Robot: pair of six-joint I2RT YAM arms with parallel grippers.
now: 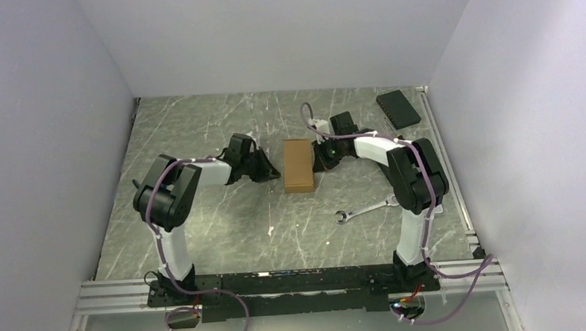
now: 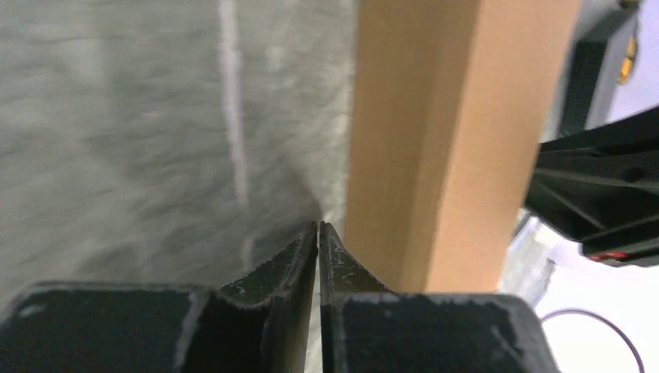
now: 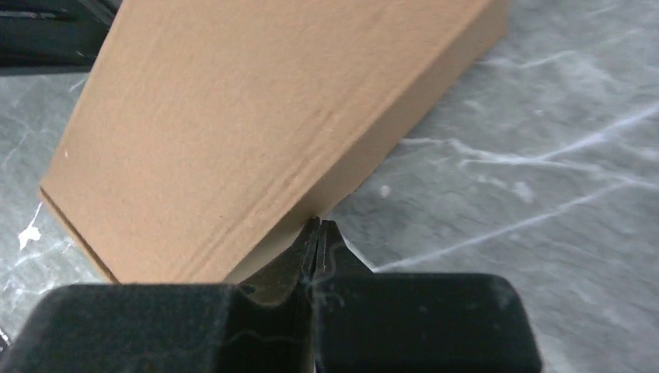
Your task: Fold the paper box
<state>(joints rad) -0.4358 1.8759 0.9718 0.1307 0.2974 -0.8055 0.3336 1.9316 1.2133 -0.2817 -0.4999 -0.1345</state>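
The paper box (image 1: 298, 164) lies in the middle of the table as a closed brown oblong, long side running away from the arms. My left gripper (image 1: 272, 169) sits low on the table just left of the box, its fingers pressed together with nothing between them. In the left wrist view the tips (image 2: 319, 227) stop right beside the box (image 2: 451, 140), at its side wall. My right gripper (image 1: 318, 158) is at the box's right side, shut and empty. In the right wrist view its tips (image 3: 319, 223) meet the lower edge of the box (image 3: 233, 116).
A silver wrench (image 1: 365, 208) lies on the table in front of the right arm. A black flat pad (image 1: 398, 108) rests at the back right corner. White walls close in the grey marbled table (image 1: 203, 229) on three sides.
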